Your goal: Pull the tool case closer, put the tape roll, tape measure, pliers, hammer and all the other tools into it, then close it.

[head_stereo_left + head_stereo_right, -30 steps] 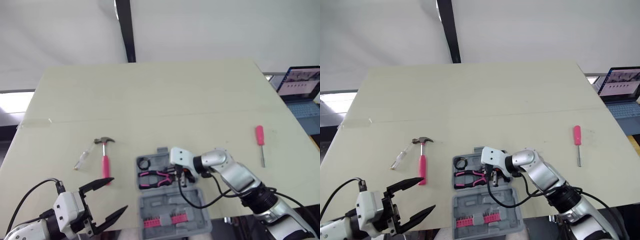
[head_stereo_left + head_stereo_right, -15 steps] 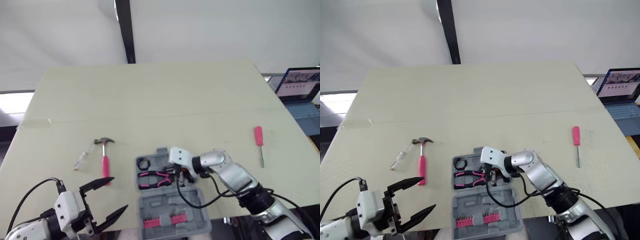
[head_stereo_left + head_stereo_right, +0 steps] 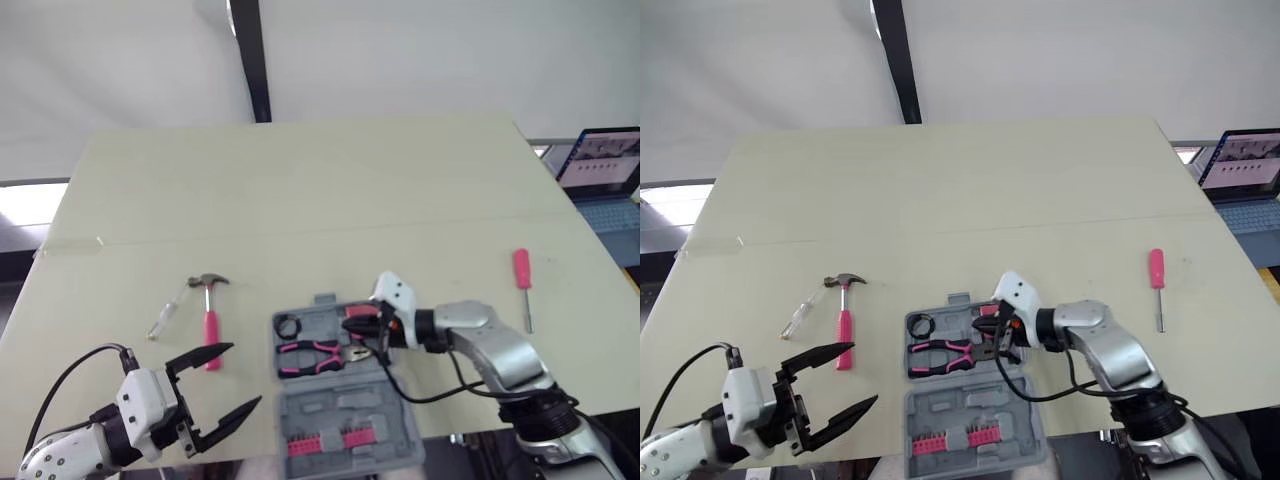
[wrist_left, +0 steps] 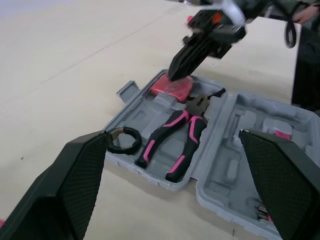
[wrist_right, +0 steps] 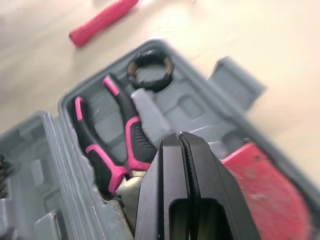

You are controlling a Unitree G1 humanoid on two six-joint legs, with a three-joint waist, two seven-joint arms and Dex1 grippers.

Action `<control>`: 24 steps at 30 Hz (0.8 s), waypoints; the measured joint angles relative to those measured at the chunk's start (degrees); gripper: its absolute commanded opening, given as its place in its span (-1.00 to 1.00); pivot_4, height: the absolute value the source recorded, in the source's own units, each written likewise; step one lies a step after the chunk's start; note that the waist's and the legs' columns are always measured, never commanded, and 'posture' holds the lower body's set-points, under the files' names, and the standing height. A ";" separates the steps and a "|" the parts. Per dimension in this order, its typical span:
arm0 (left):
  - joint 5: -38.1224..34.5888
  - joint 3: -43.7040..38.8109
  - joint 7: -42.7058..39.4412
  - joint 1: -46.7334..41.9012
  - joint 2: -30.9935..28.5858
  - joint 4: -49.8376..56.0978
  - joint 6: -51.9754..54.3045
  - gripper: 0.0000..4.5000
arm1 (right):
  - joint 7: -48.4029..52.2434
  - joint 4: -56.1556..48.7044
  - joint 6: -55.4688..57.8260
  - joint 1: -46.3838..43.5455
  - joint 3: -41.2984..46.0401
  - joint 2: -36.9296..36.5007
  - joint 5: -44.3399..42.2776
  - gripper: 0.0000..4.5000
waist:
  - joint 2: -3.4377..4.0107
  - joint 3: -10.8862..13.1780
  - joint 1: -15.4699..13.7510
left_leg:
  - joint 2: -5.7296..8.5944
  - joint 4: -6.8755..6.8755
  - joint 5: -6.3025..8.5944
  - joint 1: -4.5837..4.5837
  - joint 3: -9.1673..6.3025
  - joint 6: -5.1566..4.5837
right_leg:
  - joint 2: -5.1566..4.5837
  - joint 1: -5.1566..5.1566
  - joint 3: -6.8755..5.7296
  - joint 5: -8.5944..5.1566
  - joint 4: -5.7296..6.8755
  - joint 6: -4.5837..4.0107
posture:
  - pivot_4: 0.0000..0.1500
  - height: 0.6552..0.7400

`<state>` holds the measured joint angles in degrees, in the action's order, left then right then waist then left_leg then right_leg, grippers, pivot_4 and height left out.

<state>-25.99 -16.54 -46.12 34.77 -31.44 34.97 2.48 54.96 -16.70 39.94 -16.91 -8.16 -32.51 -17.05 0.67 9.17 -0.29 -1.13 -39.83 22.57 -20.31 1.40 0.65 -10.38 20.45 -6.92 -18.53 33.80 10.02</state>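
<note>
The tool case [image 3: 340,405] is lying open at the table's [image 3: 300,200] near edge, holding the tape roll [image 3: 289,326], pliers [image 3: 312,354] and red tape measure [image 4: 171,86]; the right gripper [image 4: 173,74] is pointing at that tape measure, fingers pressed together on nothing. The left gripper [image 3: 244,375] is hanging spread wide near the hammer [image 3: 210,325], which is lying left of the case beside a clear-handled screwdriver [image 3: 165,313]; a pink screwdriver [image 3: 521,275] is resting well apart to the right.

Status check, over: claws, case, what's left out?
Left claw open, empty. Right claw shut over tape measure in open case. Hammer, clear screwdriver, pink screwdriver outside it.
</note>
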 measured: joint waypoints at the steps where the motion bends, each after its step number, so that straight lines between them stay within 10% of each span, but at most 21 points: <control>1: 0.05 -0.24 0.51 0.08 -0.07 -0.02 0.88 1.00 | -0.01 -0.73 -0.01 1.18 2.04 -1.32 -0.49 -0.98 | -0.02 0.02 -0.13 | 0.00 0.00 0.00 0.00 0.00 0.00 | 0.00 0.00 0.00 0.00 -0.01 0.00 | 1.00 1.00; 8: -0.08 -1.72 1.95 2.11 0.08 -0.17 4.08 1.00 | 3.22 -4.27 -6.26 18.88 16.06 -13.20 -2.67 -0.98 | -0.09 0.11 -1.03 | -0.01 -0.02 0.00 0.03 0.09 0.00 | 0.00 -0.02 0.06 0.00 -0.03 0.00 | 1.00 1.00; 18: 1.61 -6.53 -2.87 13.59 3.23 -4.00 -5.12 1.00 | 7.79 -4.24 -12.54 36.24 27.26 -15.68 -5.77 0.97 | -0.23 0.21 -1.23 | -0.02 -0.02 0.01 0.09 0.15 -0.01 | 0.00 -0.06 0.10 0.00 -0.08 0.00 | 1.00 1.00; 24: 2.36 -9.66 -4.22 18.31 4.09 -4.40 -8.72 1.00 | 8.49 -3.87 -13.33 40.27 28.93 -16.37 -6.04 0.97 | -0.37 0.28 -1.10 | -0.03 -0.04 0.03 0.08 0.13 -0.04 | 0.00 -0.07 0.09 -0.01 -0.17 -0.02 | 1.00 1.00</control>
<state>-23.63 -26.19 -50.33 53.09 -27.35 30.57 -6.24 63.45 -20.57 26.61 23.37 20.77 -48.89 -23.10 0.30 9.45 -1.39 -1.16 -39.87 22.60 -20.23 1.53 0.61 -10.37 20.37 -6.83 -18.54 33.63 10.01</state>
